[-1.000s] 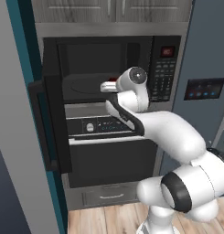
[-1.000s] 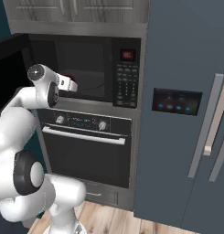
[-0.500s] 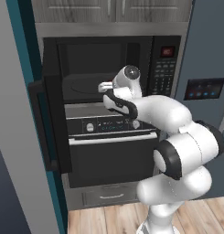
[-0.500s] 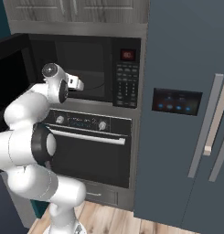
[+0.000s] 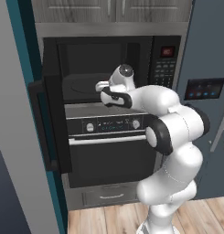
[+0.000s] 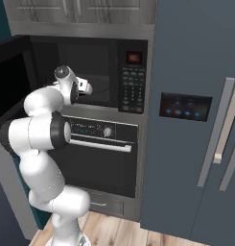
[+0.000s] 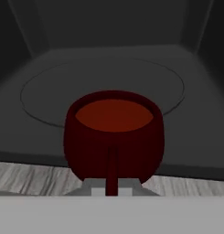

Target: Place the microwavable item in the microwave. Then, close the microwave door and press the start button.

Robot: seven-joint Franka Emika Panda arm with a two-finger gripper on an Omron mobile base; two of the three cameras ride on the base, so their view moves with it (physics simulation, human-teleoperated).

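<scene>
The two-finger gripper (image 7: pixel 111 189) is clenching the small dark-red glossy item (image 7: pixel 113 135) and holding it at the threshold of the wide black built-in microwave (image 5: pixel 109 68), whose large black door (image 5: pixel 51 119) is standing swung wide, leaving open room over the round turntable (image 7: pixel 102 87) between the side walls.

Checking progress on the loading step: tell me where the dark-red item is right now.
The dark-red item is held in the shut gripper at the microwave's open mouth, in front of the round turntable in the hand view, above the front sill and not yet set down.
</scene>
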